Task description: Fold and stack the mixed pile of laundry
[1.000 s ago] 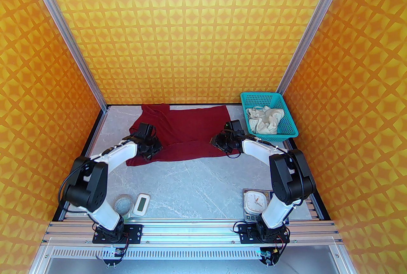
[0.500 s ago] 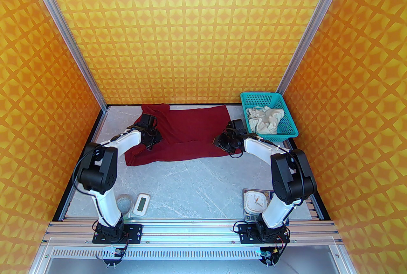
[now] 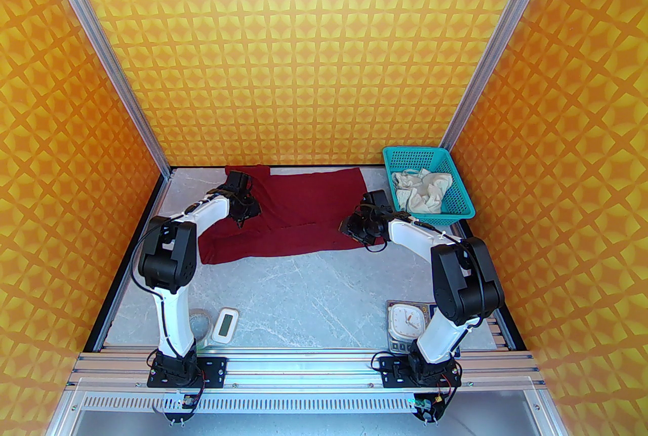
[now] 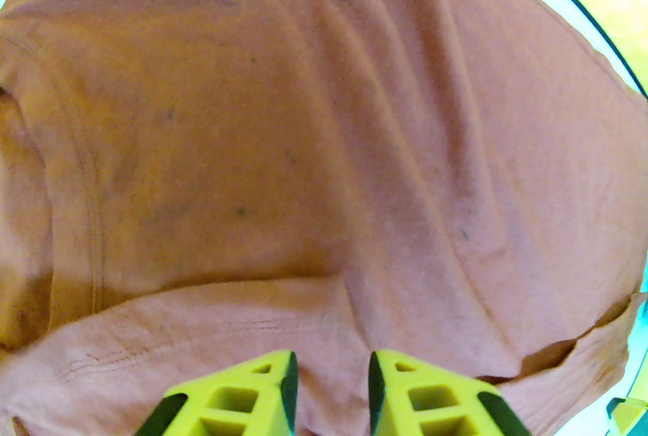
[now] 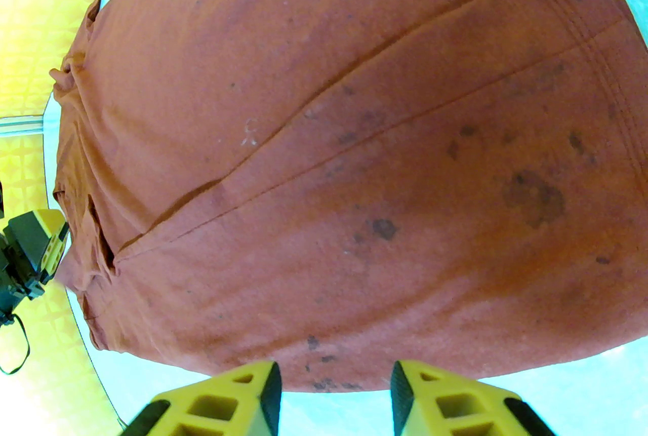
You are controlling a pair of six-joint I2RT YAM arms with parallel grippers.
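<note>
Shirt (image 3: 304, 216), dark red, lies spread over the far half of the desk (image 3: 314, 292), a layer lapped over along its near side. Shorts (image 3: 422, 191) sit crumpled in the basket (image 3: 415, 151) at the far right corner, so the stack is not yet begun.

The left tool (image 3: 243, 215) hangs low over the wrinkled left part of the shirt, its jaws a narrow way apart and gripping nothing. The right tool (image 3: 350, 229) hovers at the shirt's near right edge, jaws apart and empty, with the hem and bare desk beneath them.

Several things could spoil the fold from here:
- **Slanted edge:** the near edge runs aslant and the left side is ridged with creases. A second fold taken from these two spots would likely land crooked, with corners that do not meet.
- **Narrow left gap:** it may catch only the top ridge of a wrinkle, so a lift would drag and bunch the cloth rather than raise a clean edge.
- **Single layer:** the right tool, working at the doubled hem, could pinch one layer only and peel the lap open.
- **Cramped desk:** the shirt's far edge lies against the back wall, leaving little room to smooth it. The right arm works just beside the basket, and a wide swing could knock it and tip the shorts.
</note>
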